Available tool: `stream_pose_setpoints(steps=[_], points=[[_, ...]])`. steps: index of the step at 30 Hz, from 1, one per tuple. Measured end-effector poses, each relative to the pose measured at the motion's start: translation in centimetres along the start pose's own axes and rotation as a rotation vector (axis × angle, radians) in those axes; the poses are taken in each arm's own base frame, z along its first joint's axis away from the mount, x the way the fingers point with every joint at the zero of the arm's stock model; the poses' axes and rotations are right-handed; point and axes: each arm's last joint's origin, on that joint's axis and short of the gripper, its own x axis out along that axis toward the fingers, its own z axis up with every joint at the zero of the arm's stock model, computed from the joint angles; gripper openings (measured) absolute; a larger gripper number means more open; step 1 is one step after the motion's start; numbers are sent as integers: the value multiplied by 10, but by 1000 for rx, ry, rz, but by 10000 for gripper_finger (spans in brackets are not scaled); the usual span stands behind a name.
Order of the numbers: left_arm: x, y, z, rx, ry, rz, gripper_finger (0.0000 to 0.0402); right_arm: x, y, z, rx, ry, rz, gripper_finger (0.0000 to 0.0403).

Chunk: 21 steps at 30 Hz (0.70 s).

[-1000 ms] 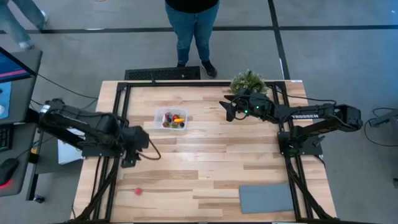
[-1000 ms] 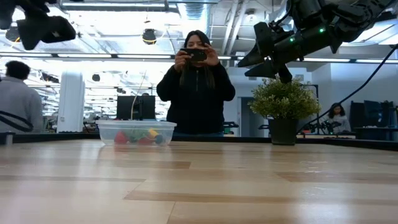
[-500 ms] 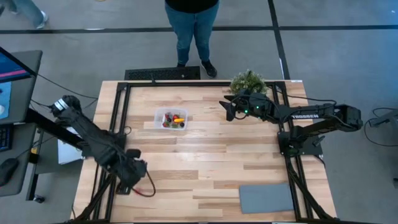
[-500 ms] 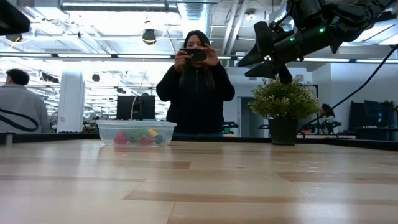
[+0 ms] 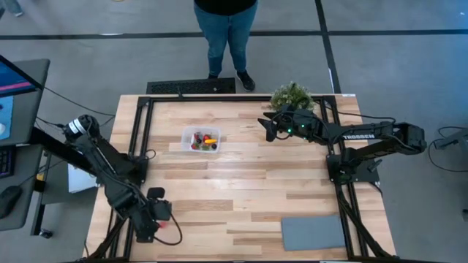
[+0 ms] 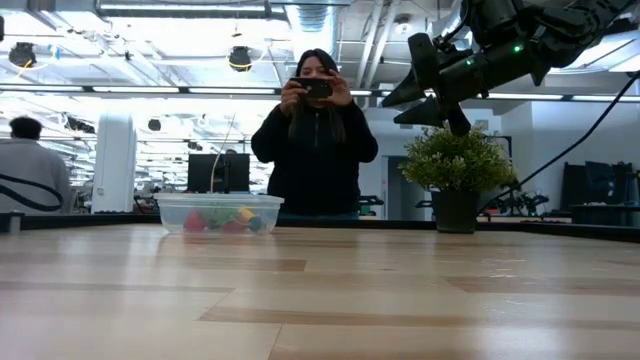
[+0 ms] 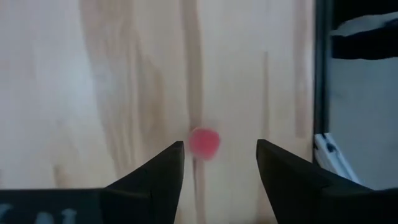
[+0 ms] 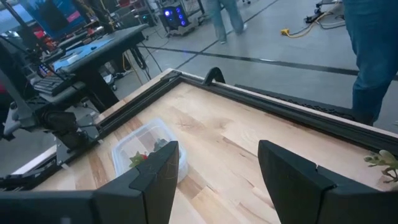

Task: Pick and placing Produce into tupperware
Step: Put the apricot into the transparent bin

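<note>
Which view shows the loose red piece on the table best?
The left wrist view: the red piece lies on bare wood between the open left gripper's fingers. The high view shows only a red sliver beside that gripper. The low and right wrist views miss it.

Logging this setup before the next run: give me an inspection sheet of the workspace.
Surface: wooden table, dry.
Job's things: tupperware holds produce; one red piece loose near the front left edge.
Clutter: potted plant, grey mat.
Grippers: left gripper open over the red piece; right gripper open, raised beside the plant.
Cables: one trailing from the left arm.
Surroundings: person behind the table holding a phone.
</note>
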Motion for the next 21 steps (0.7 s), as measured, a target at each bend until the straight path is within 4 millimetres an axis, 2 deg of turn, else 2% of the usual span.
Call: stream_pose_setpoints(steps=[6,12,21], points=[[0,-7,1,40,-42,-46,237,0,0,0,0,0,0,244],[0,-5,1,-48,-40,-27,288,0,0,0,-1,1,0,244],[0,-4,1,-75,-39,-28,297,0,0,0,-2,1,0,244]])
